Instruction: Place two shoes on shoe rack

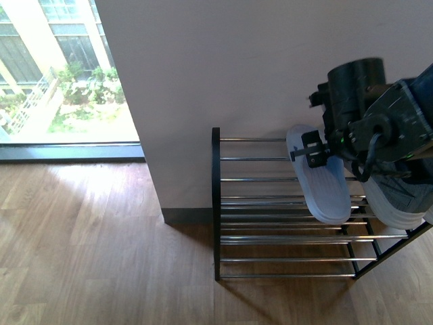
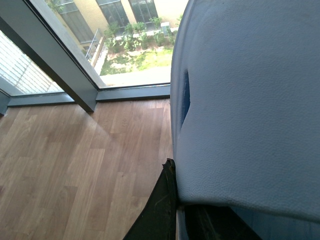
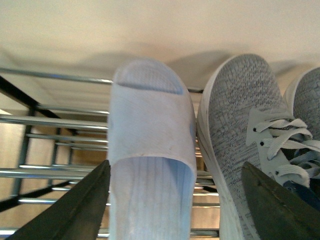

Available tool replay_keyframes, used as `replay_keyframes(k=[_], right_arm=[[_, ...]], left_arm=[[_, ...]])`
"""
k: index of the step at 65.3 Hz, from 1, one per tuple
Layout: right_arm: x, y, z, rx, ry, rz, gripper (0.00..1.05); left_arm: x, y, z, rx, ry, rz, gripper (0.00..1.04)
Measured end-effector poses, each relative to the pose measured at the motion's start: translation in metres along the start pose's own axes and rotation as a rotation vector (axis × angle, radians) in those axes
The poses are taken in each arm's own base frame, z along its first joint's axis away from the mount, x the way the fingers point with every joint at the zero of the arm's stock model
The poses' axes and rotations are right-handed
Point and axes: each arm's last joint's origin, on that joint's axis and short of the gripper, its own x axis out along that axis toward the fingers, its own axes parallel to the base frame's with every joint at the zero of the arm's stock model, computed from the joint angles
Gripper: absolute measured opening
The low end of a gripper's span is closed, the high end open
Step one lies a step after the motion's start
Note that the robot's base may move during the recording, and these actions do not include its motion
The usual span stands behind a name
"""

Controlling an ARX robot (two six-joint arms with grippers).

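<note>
Two grey knit shoes stand side by side on the shoe rack point(image 3: 50, 122), toes to the wall: one point(image 3: 240, 125) beside a white slipper point(image 3: 150, 150), the other point(image 3: 307, 95) at the frame edge. My right gripper point(image 3: 175, 165) hovers open above them, its fingers straddling the slipper and the nearer shoe. In the front view one grey shoe point(image 1: 399, 196) shows on the shoe rack point(image 1: 270, 179), partly behind the arms. My left gripper point(image 1: 312, 150) is shut on another white slipper point(image 1: 318, 176), held in the air away from the rack. The left wrist view is filled on its right side by that slipper point(image 2: 250, 100) against two dark fingers point(image 2: 160, 210).
A white wall point(image 1: 257, 68) stands right behind the rack, ending in a corner at its left. Wooden floor point(image 1: 88, 244) stretches to the left, up to a large floor-level window point(image 1: 61, 74). The rack's lower tiers of rods show beneath the top one.
</note>
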Motion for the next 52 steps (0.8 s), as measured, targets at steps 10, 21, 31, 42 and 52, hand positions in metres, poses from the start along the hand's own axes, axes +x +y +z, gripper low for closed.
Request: replay_keyframes(k=[10,21,31,42,52], right_arm=[[-0.056,-0.015,0.012,0.073,-0.085,0.133,0.96],[-0.122,-0.028,0.006,0.103,-0.176,0.262,0.96],[-0.177,-0.043,-0.016,0.119,-0.227,0.313,0.96],[-0.215,-0.057,-0.035,0.177,-0.375,0.331,0.96],[-0.217,-0.058,-0.041,0.185,-0.492,0.201,0.88]], left_arm=[[0.000,0.000,0.000,0.000,0.000,0.000,0.02],[0.000,0.000,0.000,0.000,0.000,0.000,0.02],[0.000,0.000,0.000,0.000,0.000,0.000,0.02],[0.000,0.000,0.000,0.000,0.000,0.000,0.02],[0.000,0.000,0.000,0.000,0.000,0.000,0.02]])
